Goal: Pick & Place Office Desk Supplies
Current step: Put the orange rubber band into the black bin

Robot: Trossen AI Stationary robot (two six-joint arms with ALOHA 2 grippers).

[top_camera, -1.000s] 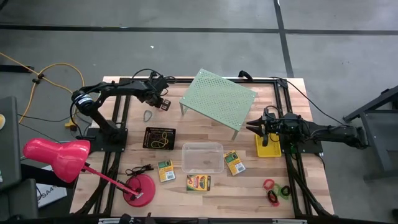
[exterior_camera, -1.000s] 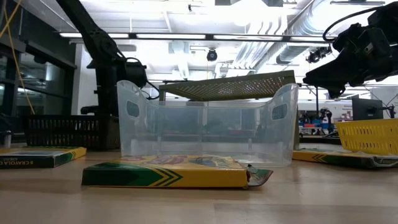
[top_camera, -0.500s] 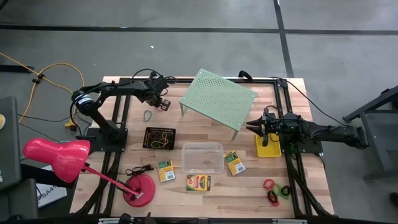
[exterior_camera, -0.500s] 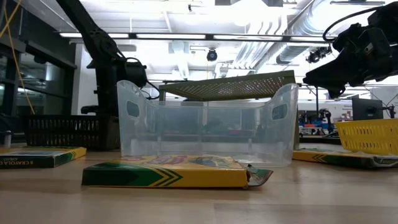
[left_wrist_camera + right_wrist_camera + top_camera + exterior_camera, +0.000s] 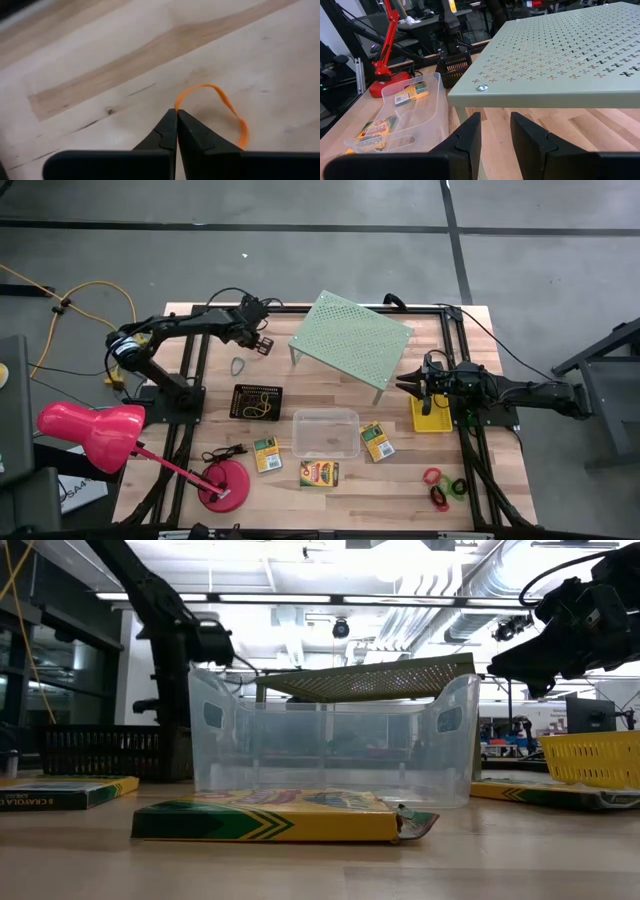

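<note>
High view: the left end effector [image 5: 262, 343] sits in the upper left of the table [image 5: 400, 480], beside the pale green shelf [image 5: 350, 340]. The mesh tray [image 5: 257, 401] lies below it, the clear tub [image 5: 325, 433] at centre with card boxes [image 5: 319, 473] around it. The right end effector [image 5: 408, 385] waits at the right, beside the yellow basket [image 5: 432, 418]; the rings [image 5: 440, 485] lie at lower right.

Low view: the tub stands mid-frame behind a card box; the left arm hangs at upper left, clear of the tub rim.

Left wrist view: the left fingers are pressed together, pinching an orange rubber band [image 5: 220, 107] whose loop hangs over bare wood. Judged step: the band is grasped; next comes carrying it to a container, likely the mesh tray, with open table between.

Right wrist view: the right fingers [image 5: 465, 137] stand spread and empty, close beside the shelf edge, so room for rising is clear.
</note>
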